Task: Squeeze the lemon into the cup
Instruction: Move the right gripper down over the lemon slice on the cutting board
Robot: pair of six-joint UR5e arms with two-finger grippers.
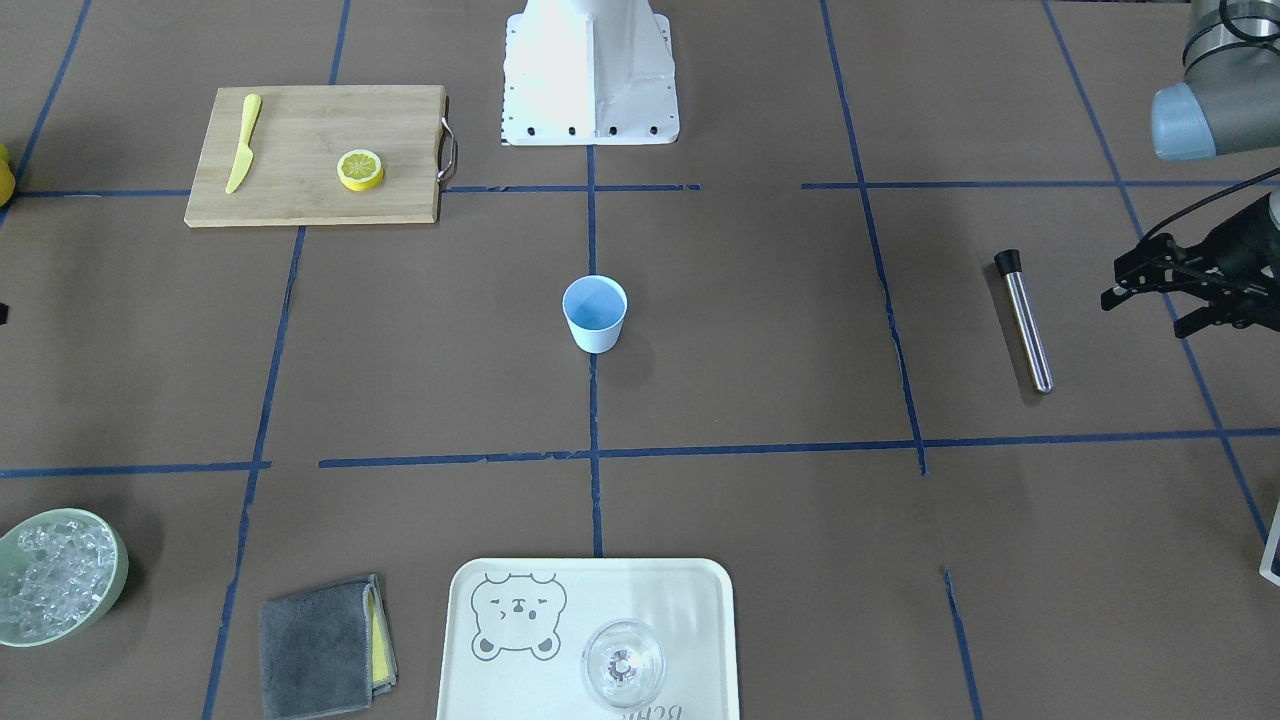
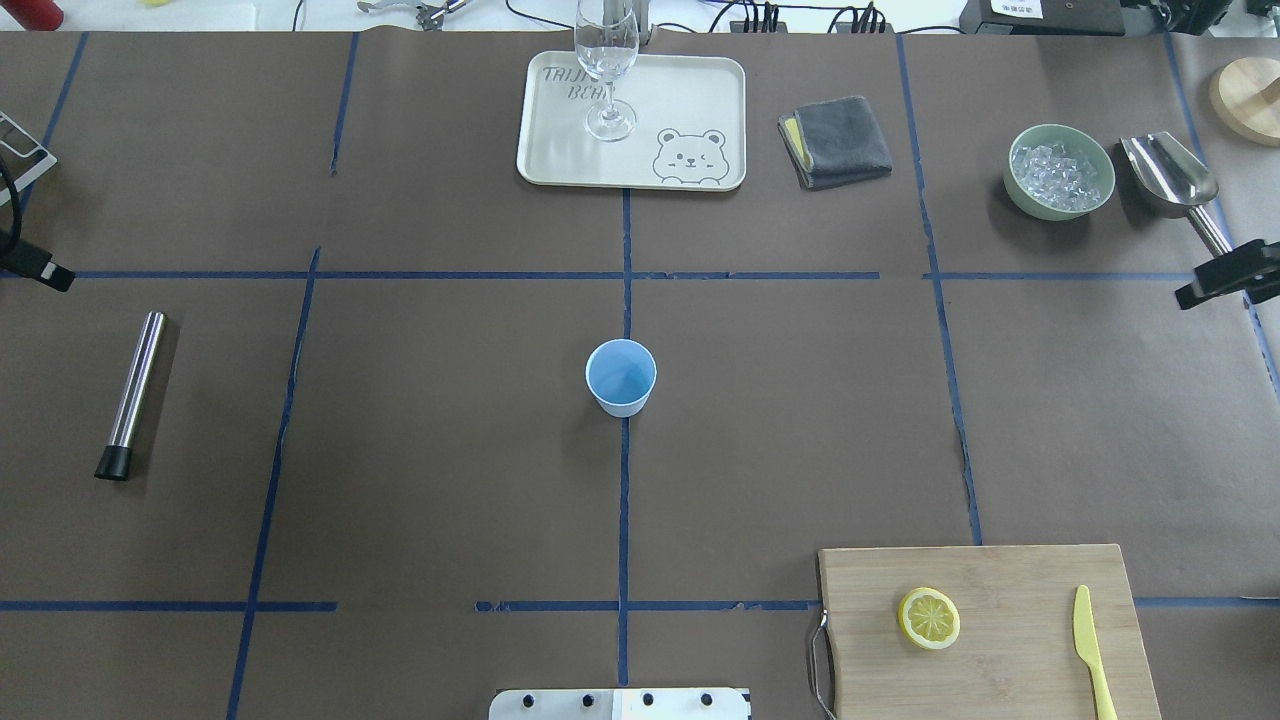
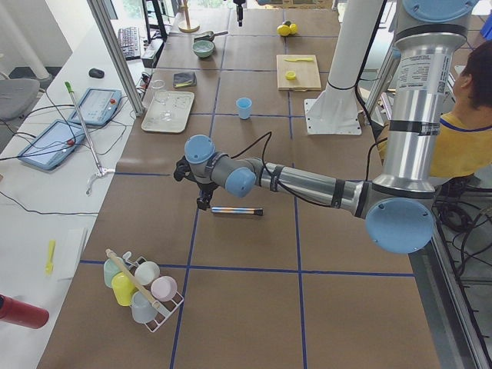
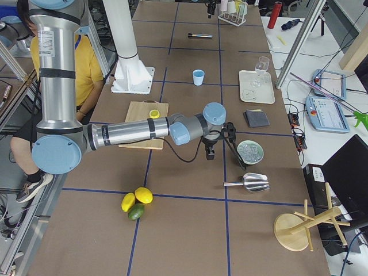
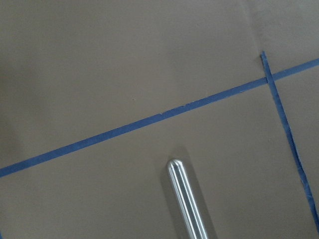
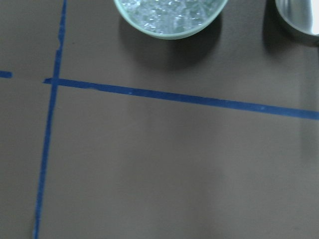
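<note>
The lemon (image 1: 360,169) is a round yellow slice lying on a wooden cutting board (image 1: 300,190); it also shows in the overhead view (image 2: 929,617). The cup (image 1: 595,313) is light blue and stands upright at the table's middle (image 2: 621,376), with nothing showing inside. My left gripper (image 1: 1140,292) hovers at the table's left end beside a steel rod (image 1: 1024,320), its fingers apart and empty. Of my right gripper (image 2: 1225,272) only one black finger shows, at the right edge near the ice bowl; it is open. Both are far from lemon and cup.
A yellow plastic knife (image 2: 1093,650) lies on the board. A pale-green bowl of ice (image 2: 1059,170) and a metal scoop (image 2: 1168,172) sit far right. A tray (image 2: 560,150) with a clear glass (image 2: 606,70) and a grey cloth (image 2: 835,140) are at the far edge.
</note>
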